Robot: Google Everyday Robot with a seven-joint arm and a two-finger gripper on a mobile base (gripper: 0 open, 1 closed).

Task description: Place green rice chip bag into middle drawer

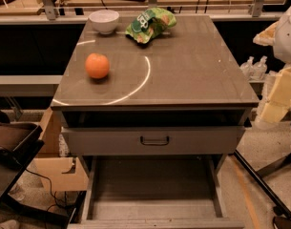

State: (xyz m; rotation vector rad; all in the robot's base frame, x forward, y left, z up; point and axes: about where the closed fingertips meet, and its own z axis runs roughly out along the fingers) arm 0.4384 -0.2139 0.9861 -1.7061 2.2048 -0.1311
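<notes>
green rice chip bag [150, 24] on cabinet [192, 70] | middle drawer [154, 190] open | hand [275, 101] far right, grip unclear

The crinkled, shiny green rice chip bag [150, 25] with its white logo lies flat and slightly askew on the far part of the cabinet top, well apart from the pale gripper [271, 109], up and to its left. The wide, shallow grey metal middle drawer [154, 192] stands pulled open, floor bare, below and left of the gripper.
</notes>
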